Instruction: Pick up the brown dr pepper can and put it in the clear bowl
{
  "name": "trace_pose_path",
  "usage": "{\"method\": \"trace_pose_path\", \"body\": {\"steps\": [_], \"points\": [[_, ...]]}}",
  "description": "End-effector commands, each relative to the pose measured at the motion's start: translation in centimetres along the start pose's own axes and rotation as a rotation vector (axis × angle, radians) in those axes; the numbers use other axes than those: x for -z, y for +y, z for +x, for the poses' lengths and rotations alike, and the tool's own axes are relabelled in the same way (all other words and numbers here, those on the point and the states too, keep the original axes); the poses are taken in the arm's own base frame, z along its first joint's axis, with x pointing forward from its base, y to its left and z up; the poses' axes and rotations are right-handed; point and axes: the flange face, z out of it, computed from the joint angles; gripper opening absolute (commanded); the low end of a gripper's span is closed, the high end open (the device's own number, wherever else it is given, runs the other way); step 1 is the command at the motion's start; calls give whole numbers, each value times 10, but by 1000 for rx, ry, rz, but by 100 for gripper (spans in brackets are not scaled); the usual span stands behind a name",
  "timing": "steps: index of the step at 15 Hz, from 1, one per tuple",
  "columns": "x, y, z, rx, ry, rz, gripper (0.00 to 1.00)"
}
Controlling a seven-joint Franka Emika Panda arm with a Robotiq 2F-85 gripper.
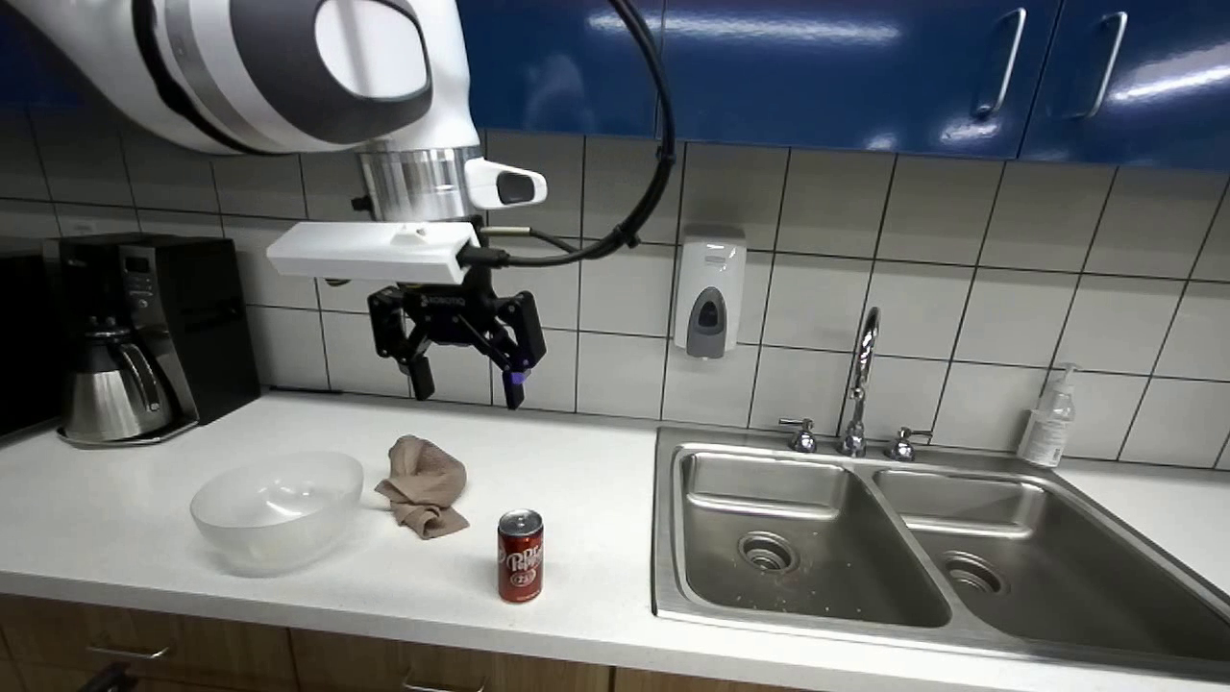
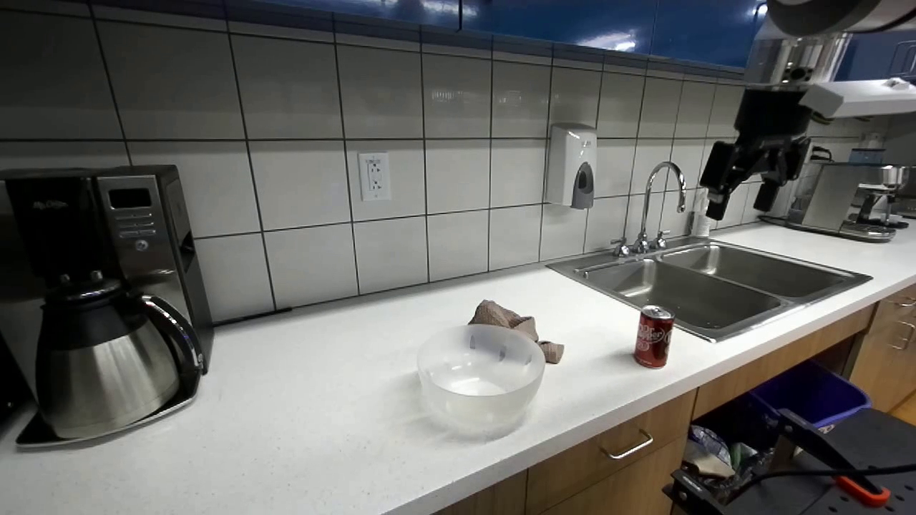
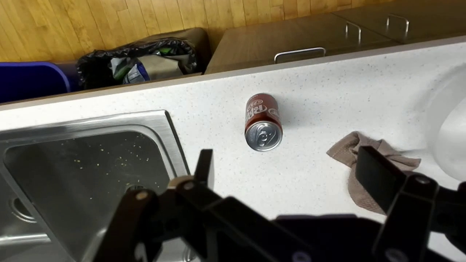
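Note:
A dark red-brown Dr Pepper can (image 1: 520, 565) stands upright on the white counter, left of the sink. It shows also in an exterior view (image 2: 653, 337) and in the wrist view (image 3: 263, 116). The clear frosted bowl (image 1: 279, 529) stands farther left with nothing in it; it shows also in an exterior view (image 2: 481, 404) and partly at the right edge of the wrist view (image 3: 455, 134). My gripper (image 1: 469, 390) is open and empty, well above the counter. In the wrist view the gripper (image 3: 285, 163) has its fingers wide apart, and the can lies beyond the fingertips.
A crumpled brown cloth (image 1: 423, 485) lies between bowl and can. A double steel sink (image 1: 668, 538) with a faucet (image 1: 858, 384) is to the right. A coffee maker (image 2: 107, 286) stands at the far left. A soap dispenser (image 1: 709, 293) hangs on the tiled wall, with blue cabinets (image 1: 826, 77) above.

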Motion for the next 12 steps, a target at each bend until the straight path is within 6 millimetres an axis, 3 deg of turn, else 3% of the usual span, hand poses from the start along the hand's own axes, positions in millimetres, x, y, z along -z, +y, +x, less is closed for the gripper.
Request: {"method": "trace_pose_path", "body": {"steps": [1,12], "points": [[-26,7,25,-15,9,13,100],[-93,10,76,-56,-64,14,100]]}}
